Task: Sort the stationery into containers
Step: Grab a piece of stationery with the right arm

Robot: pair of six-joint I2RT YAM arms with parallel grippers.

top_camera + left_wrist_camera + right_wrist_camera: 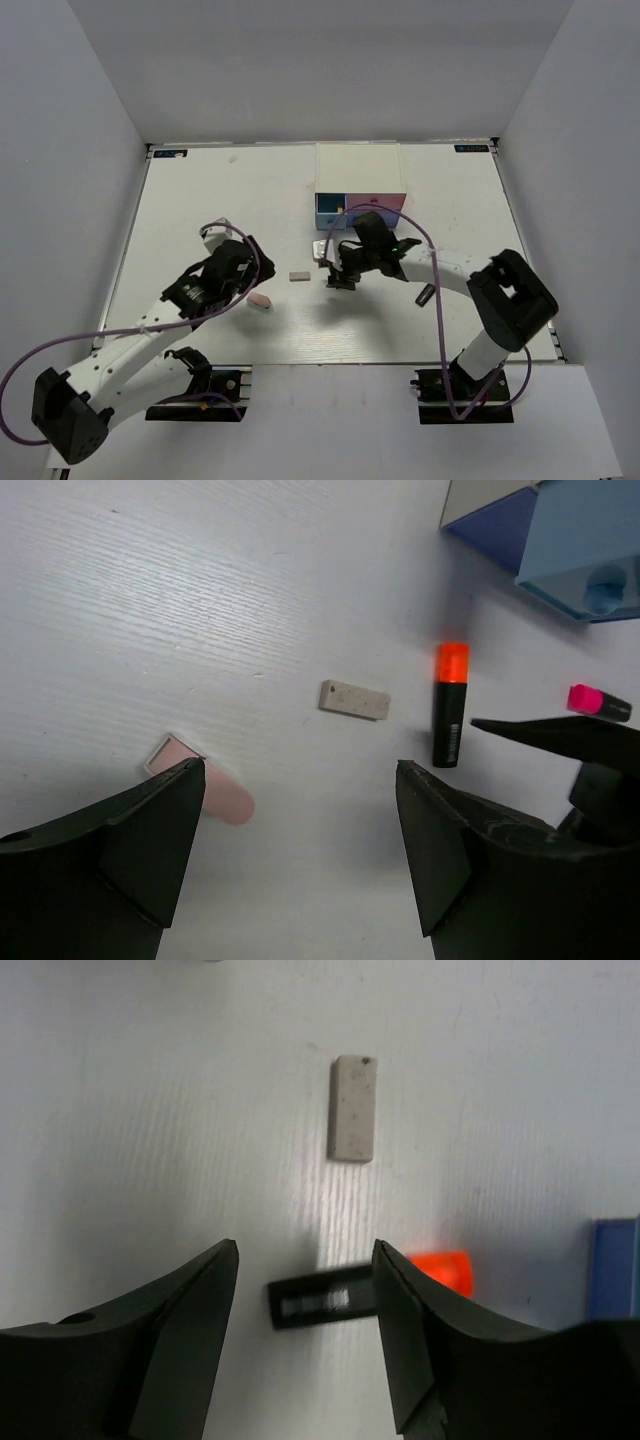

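While its jaws stand spread, right gripper (305, 1260) hovers over the orange-capped highlighter (320, 1302).
Move left and close across the tan eraser, not the highlighter; the eraser (352, 1108) lies just left, drawer box (360, 185) farther back.

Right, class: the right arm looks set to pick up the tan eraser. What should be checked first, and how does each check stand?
1. Right gripper, fingers apart: ok.
2. Tan eraser lies ahead of those fingers in the wrist view: ok.
3. Orange highlighter clear of the fingers: not yet.
4. Left gripper away from the tan eraser, by the pink eraser: ok.
5. Room inside the blue drawer: cannot tell.
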